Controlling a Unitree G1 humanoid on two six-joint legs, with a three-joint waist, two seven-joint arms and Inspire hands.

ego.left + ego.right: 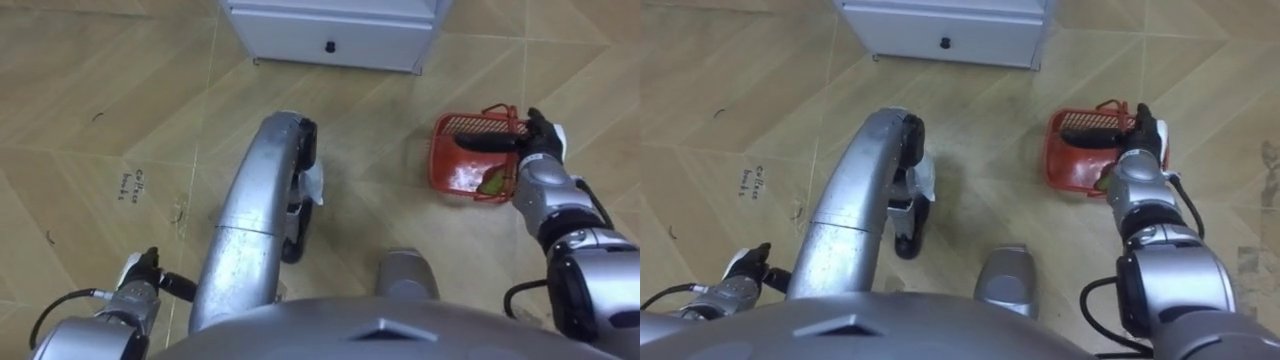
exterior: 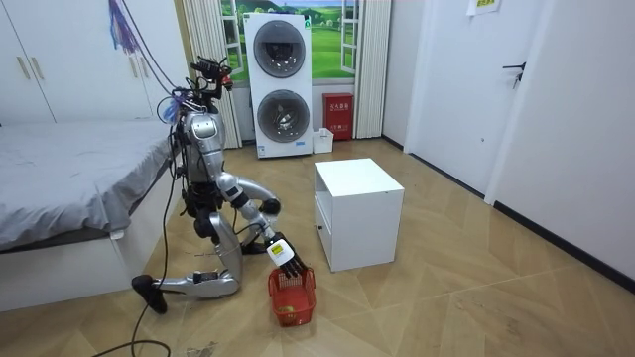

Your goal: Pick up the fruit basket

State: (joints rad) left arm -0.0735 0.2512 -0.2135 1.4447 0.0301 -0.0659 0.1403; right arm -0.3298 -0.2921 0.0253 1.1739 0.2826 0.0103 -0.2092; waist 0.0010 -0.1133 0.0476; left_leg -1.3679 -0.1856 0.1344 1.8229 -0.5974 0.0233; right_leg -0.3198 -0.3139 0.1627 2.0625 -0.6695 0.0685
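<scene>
Where robot hand (image 1: 541,140) hovers, latticed basket (image 1: 446,168) sits.

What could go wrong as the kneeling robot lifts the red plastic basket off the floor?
The right hand lies at one edge of the red plastic basket with open fingers, so a lift may tip or drop it. The green fruit inside could then roll out onto the wooden floor.

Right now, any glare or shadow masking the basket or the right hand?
Left eye view: even light; a pale patch in the basket, maybe glare; right hand reads dark over its rim; left hand low left, evenly lit. Room view: no glare at the basket.
</scene>
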